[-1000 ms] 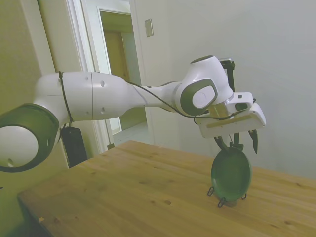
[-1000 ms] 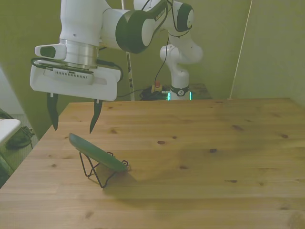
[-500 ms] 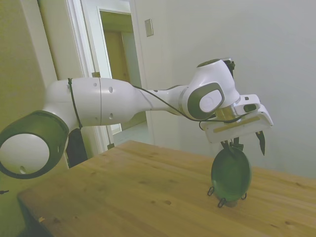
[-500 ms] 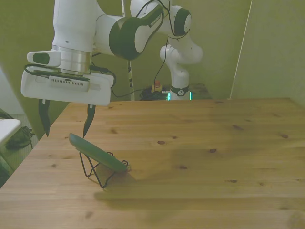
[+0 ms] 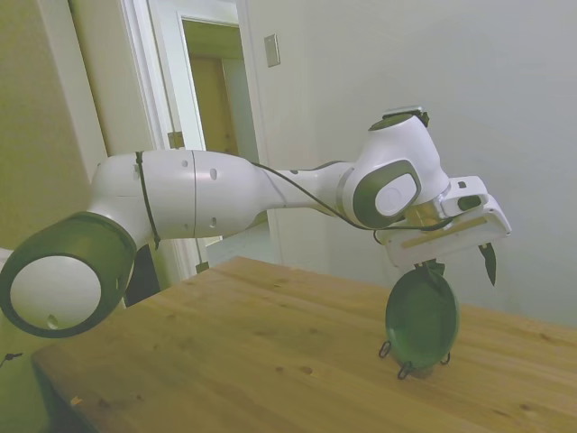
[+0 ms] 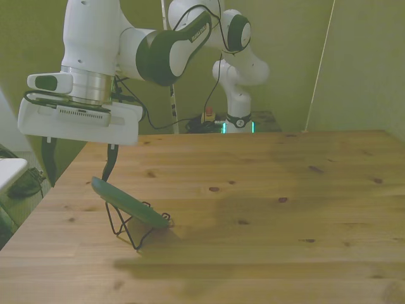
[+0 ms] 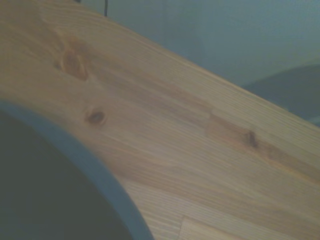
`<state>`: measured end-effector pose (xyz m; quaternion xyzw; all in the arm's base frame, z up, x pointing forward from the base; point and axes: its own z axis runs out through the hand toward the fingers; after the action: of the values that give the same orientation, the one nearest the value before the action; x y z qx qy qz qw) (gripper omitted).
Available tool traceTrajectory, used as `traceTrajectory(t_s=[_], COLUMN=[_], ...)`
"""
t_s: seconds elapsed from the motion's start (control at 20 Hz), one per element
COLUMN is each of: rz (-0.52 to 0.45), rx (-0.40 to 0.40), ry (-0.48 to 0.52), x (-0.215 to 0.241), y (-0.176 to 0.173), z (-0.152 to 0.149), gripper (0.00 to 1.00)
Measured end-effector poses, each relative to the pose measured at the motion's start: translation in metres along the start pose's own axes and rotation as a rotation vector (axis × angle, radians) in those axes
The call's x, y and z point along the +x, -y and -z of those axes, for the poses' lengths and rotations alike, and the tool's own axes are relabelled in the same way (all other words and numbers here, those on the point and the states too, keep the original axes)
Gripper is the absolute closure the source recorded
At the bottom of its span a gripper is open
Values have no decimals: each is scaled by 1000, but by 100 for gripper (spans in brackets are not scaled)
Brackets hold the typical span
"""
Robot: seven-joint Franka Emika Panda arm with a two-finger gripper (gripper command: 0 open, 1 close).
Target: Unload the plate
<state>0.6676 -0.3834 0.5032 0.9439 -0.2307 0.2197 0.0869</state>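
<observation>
Above the dark green plate (image 6: 130,205), the gripper (image 6: 77,163) hangs with jaws spread wide, holding nothing, one finger (image 6: 110,163) reaching down past the plate's upper rim. That plate leans tilted in a black wire stand (image 6: 128,229) on the wooden table (image 6: 266,215).

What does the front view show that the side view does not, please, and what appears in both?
Only the front view shows the plate edge-on, leaning back in the wire stand, with the stand's bent legs plain to see. Only the side view shows the plate's round green face, plus a doorway behind the arm. Both show the open pincer at the plate's upper rim, not gripping it, and the wooden table.
</observation>
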Motion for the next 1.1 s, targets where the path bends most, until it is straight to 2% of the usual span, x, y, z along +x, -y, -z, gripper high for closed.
traceTrajectory(t_s=[0.5, 1.1], rz=[-11, -6], rx=[41, 59], ry=[-14, -33], x=[-7, -8], y=[6, 16], z=[-15, -11], gripper=[100, 100])
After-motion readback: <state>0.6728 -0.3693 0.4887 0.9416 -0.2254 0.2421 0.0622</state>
